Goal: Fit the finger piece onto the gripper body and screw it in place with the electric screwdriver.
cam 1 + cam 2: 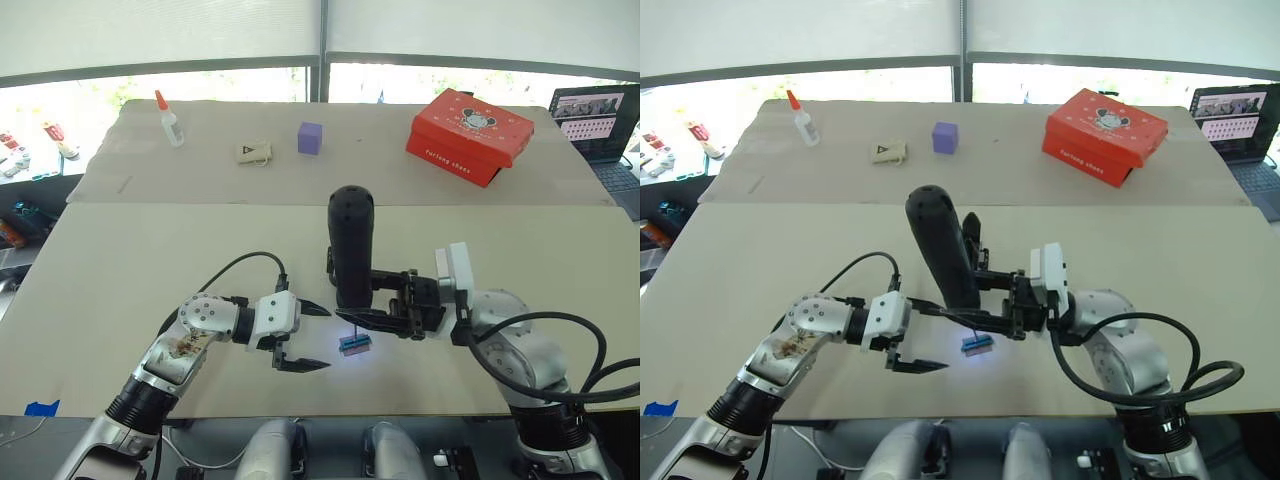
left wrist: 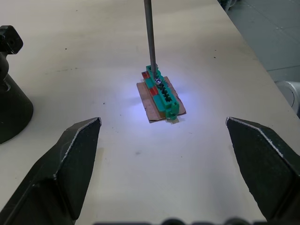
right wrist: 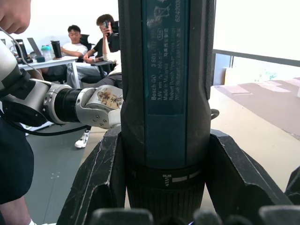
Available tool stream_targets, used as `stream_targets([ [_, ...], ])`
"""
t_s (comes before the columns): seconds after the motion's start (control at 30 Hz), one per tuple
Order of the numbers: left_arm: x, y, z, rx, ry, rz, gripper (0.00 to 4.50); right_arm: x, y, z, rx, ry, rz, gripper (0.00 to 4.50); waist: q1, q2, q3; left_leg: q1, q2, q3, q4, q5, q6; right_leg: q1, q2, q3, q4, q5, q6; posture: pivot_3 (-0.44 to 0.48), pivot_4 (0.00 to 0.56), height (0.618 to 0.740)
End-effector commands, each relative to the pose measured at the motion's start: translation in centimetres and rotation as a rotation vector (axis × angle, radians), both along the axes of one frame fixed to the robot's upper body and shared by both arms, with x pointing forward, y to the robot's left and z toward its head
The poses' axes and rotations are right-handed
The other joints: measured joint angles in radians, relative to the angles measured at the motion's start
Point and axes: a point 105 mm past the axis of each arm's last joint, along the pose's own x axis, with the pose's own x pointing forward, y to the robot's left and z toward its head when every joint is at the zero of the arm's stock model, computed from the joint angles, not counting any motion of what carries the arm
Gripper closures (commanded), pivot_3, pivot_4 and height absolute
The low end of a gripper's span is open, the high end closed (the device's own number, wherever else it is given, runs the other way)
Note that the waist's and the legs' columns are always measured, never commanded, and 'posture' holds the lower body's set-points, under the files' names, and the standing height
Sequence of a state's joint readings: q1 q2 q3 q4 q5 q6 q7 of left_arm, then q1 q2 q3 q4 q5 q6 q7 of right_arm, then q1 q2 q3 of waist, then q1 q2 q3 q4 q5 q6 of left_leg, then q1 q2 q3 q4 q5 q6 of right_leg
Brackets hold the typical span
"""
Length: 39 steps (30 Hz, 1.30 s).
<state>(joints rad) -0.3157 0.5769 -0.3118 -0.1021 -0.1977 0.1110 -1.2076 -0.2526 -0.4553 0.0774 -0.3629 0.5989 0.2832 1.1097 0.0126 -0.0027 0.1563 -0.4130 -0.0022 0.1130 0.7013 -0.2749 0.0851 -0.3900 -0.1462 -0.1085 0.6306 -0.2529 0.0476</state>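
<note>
The electric screwdriver (image 1: pixel 351 240) stands upright near the table's front, my right gripper (image 1: pixel 368 298) shut on its lower barrel (image 3: pixel 165 93). Its thin bit (image 2: pixel 149 37) comes down onto a tiny green-and-black block (image 2: pixel 161 93), which lies on a brown card in a patch of bluish light. My left gripper (image 1: pixel 325 338) is open just left of that block, with nothing between its fingers (image 2: pixel 70 154). The gripper body (image 1: pixel 976 238) is a black shape mostly hidden behind the screwdriver; its dark base (image 2: pixel 11 103) shows beside the block. The finger piece is out of view.
At the back of the table are a red box (image 1: pixel 470 135), a purple cube (image 1: pixel 310 137), a tan tag (image 1: pixel 254 152) and a glue bottle (image 1: pixel 168 118). A laptop (image 1: pixel 600 118) sits far right. Seated people (image 3: pixel 93 42) show off to the left.
</note>
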Motion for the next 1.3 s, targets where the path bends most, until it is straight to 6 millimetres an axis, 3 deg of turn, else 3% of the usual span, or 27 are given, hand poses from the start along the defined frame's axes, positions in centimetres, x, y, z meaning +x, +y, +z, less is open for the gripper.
stream_targets([
  [0.03,0.27,-0.1,1.04,-0.03,-0.024,0.001,0.0,-0.7,0.27,1.29,0.026,-0.091,0.028,2.58,0.0,0.0,0.0,0.0,0.0,0.0,0.0,0.0,0.0,0.0,0.0,0.0,0.0,0.0,0.0,0.0,0.15,0.74],
  [1.3,0.71,0.02,1.25,-0.027,-0.023,0.022,0.0,-0.35,0.95,0.81,0.031,-0.108,0.028,2.58,0.0,0.0,0.0,0.0,0.0,0.0,0.0,0.0,0.0,0.0,0.0,0.0,0.0,0.0,0.0,0.0,0.15,0.74],
])
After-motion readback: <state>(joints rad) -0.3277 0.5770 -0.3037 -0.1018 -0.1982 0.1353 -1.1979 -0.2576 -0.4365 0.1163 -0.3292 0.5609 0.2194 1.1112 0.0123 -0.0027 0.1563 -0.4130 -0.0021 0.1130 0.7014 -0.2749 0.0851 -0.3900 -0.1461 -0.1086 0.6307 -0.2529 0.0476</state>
